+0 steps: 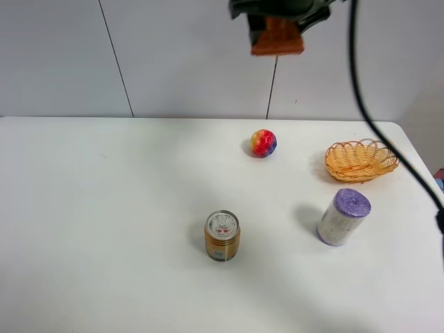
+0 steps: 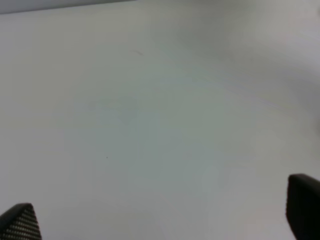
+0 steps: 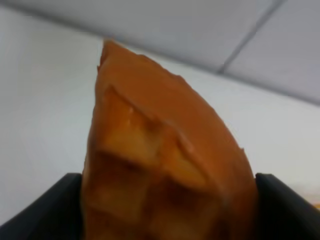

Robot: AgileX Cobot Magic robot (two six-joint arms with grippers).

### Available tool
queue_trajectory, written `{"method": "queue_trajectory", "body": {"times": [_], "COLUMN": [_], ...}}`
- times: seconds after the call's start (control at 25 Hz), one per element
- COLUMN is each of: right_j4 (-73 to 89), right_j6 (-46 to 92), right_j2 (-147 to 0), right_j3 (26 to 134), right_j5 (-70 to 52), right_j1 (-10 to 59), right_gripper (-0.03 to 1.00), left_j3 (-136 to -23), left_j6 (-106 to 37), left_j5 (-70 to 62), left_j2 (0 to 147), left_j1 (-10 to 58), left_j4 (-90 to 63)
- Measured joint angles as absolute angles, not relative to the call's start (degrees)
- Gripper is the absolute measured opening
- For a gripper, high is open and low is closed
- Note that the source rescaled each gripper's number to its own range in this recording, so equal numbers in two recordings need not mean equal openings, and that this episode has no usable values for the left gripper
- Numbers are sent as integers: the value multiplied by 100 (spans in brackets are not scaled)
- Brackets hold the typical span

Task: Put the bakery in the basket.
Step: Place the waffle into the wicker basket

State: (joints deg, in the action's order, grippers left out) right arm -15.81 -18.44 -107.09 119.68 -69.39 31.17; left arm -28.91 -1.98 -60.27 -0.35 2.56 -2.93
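Two hands — right hand (image 1: 277, 25) clamps the bakery (image 1: 277, 43) high over the table (image 1: 104, 208); left hand (image 2: 160, 215) spread wide.

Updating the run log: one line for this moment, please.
right gripper: shut on waffle, held aloft | basket: empty | left gripper: open, holding nothing
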Motion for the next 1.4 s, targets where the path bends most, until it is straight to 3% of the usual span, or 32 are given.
{"method": "queue_trajectory", "body": {"times": [0.16,0.32,0.52,0.68,1.04,1.4], "right_j4": [-1758,-1778,-1778,-1771,-1674,-1703], "right_j6": [-1741,-1645,-1541,-1423,-1372,-1222], "right_j2": [-9812,-9018,-8395,-8465,-9767,-10470], "right_j3": [11166,9643,7487,6396,6135,6109], "right_j5": [-6938,-6870,-5625,-4356,-2403,-2064], "right_j1": [2586,1983,1182,597,324,324], "right_gripper": [0,0,0,0,0,0], "left_j3": [-2891,-2891,-2891,-2891,-2891,-2891], "left_j6": [-198,-194,-194,-194,-194,-194], "left_j5": [-6027,-6027,-6027,-6027,-6027,-6027], "left_j2": [-35,-35,-35,-35,-35,-35], "left_j1": [256,256,256,256,256,256], "left_j4": [-293,-293,-293,-293,-293,-293]}}
